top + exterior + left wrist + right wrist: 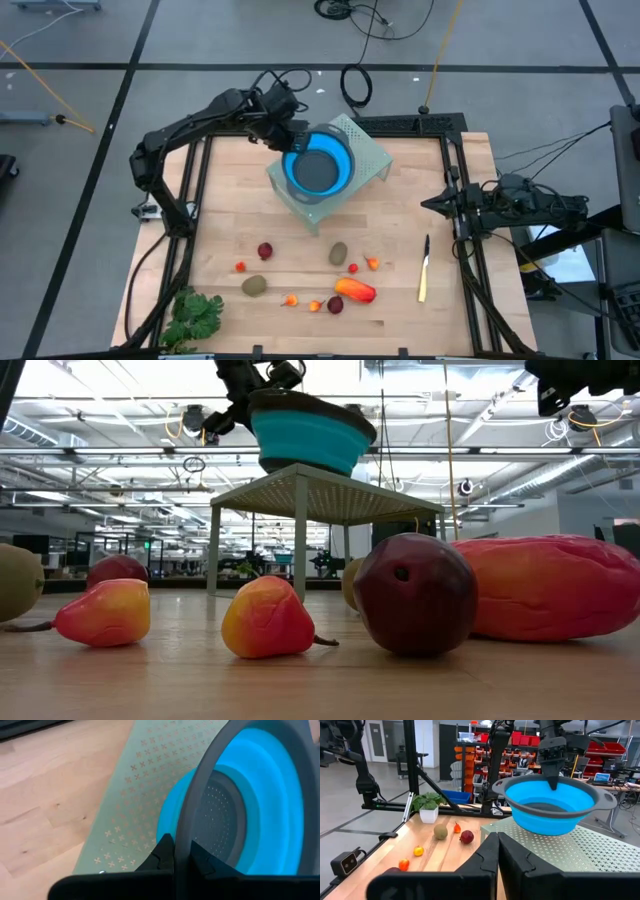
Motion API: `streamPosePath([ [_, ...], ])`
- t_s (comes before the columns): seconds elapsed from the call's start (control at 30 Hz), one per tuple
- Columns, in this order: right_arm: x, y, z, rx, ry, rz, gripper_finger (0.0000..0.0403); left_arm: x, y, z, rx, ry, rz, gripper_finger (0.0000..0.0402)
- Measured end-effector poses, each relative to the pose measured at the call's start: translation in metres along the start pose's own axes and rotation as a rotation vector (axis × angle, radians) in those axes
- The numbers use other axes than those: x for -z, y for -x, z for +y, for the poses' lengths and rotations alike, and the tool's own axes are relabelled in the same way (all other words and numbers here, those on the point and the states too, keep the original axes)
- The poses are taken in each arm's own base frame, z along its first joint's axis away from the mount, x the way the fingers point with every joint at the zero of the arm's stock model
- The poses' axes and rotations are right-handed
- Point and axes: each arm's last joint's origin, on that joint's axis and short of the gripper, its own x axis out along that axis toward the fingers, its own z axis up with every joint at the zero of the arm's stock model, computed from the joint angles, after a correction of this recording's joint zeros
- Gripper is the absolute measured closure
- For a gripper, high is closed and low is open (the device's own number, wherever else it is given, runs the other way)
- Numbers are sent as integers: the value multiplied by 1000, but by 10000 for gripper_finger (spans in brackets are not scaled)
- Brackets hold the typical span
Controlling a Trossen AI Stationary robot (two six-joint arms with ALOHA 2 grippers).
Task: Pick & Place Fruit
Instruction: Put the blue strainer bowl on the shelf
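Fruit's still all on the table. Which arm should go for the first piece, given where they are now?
Probably the right. The left gripper is shut on the blue bowl rim, on the mesh stand. The right gripper is shut, holds nothing, and sits at the table's right edge, nearer the fruit.

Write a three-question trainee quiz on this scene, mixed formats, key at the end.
1. True or false: the left gripper is shut on the rim of the blue bowl.
2. The bowl sits on: A) the bare table, B) the small perforated stand, C) the leafy bunch.
3. Fill in: the fruit pieces lie on the ___.

Key: 1 true; the right gripper waits shut at the table's right edge. 2 B. 3 table, none in the bowl.
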Motion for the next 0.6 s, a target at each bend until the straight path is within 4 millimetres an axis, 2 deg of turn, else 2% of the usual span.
streamPosePath([
  [0.6, 2, 0, 0, 3, 0, 20, 403, 7, 3, -10, 8, -64, -34, 399],
])
